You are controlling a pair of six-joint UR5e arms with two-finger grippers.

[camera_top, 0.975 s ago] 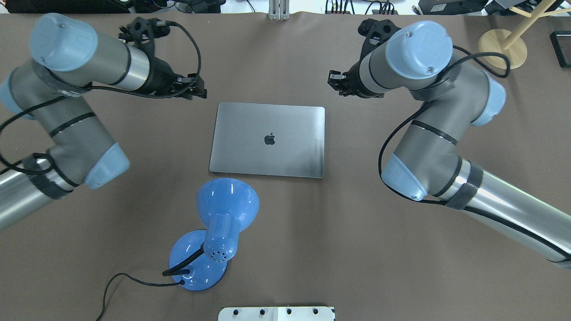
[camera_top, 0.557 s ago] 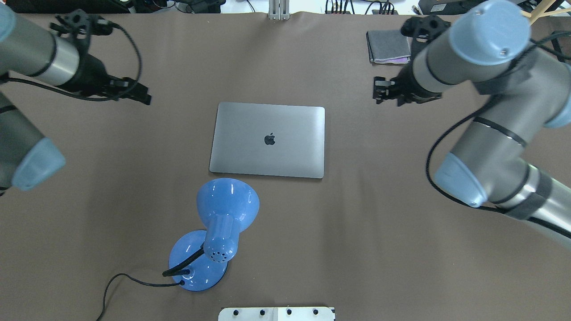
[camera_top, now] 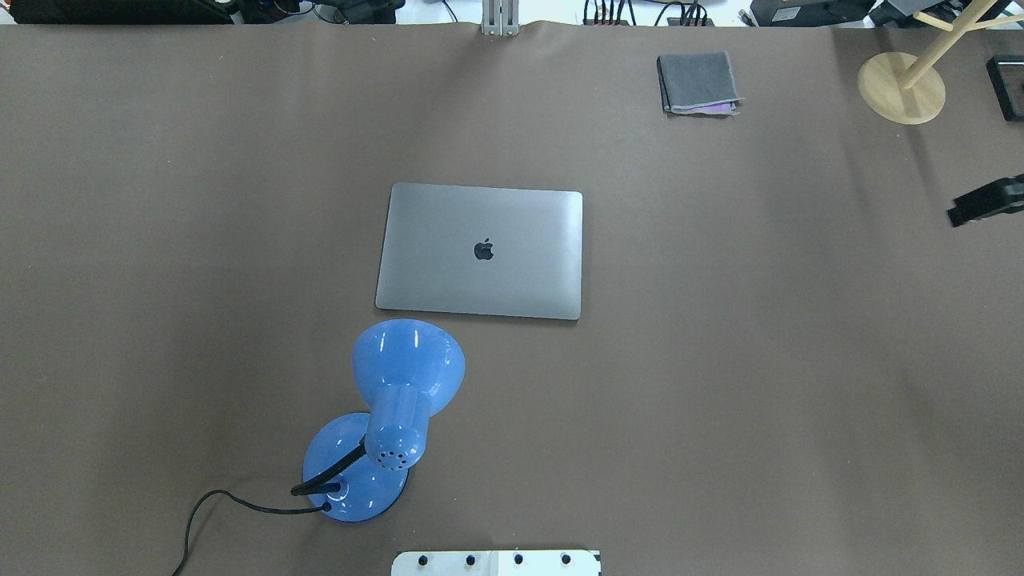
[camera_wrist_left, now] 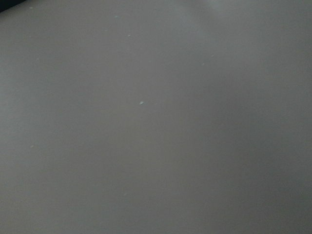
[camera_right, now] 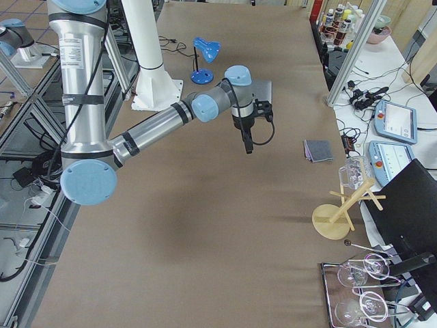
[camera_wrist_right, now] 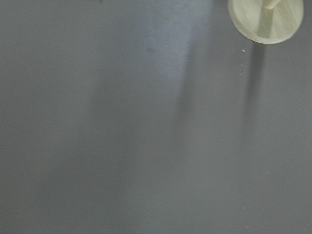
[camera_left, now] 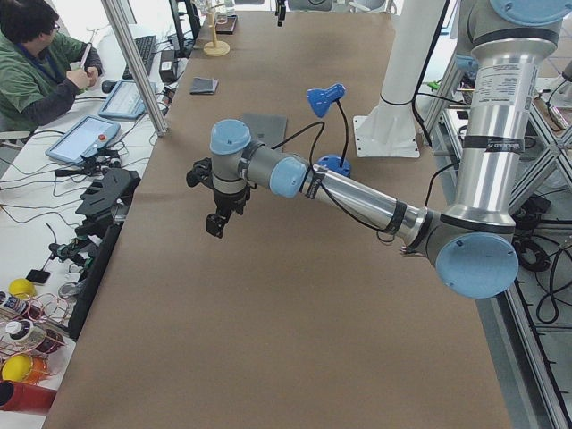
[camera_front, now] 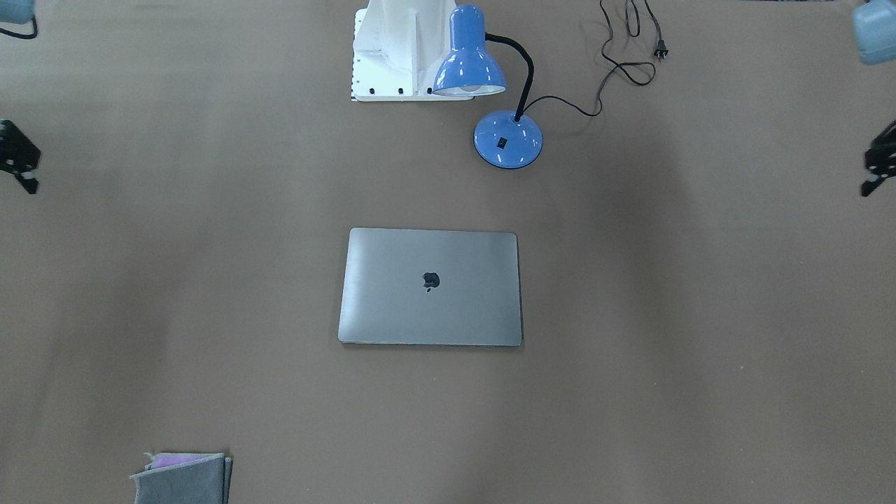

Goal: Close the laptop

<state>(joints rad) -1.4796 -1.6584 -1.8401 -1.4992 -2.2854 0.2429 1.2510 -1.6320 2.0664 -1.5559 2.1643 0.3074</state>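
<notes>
Grey laptop (camera_top: pixel 480 252) lies shut; you've pulled left gripper (camera_left: pixel 216 223) and right gripper (camera_right: pixel 247 145) well clear of it, fingers unreadable; done.

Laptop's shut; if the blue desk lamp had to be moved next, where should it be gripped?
Probably the black gooseneck, on its upright stretch just above the round base. It looks like the only part thin enough to close across; the base and shade look too broad. Come from the robot's left, the side away from the shade's lean.
</notes>
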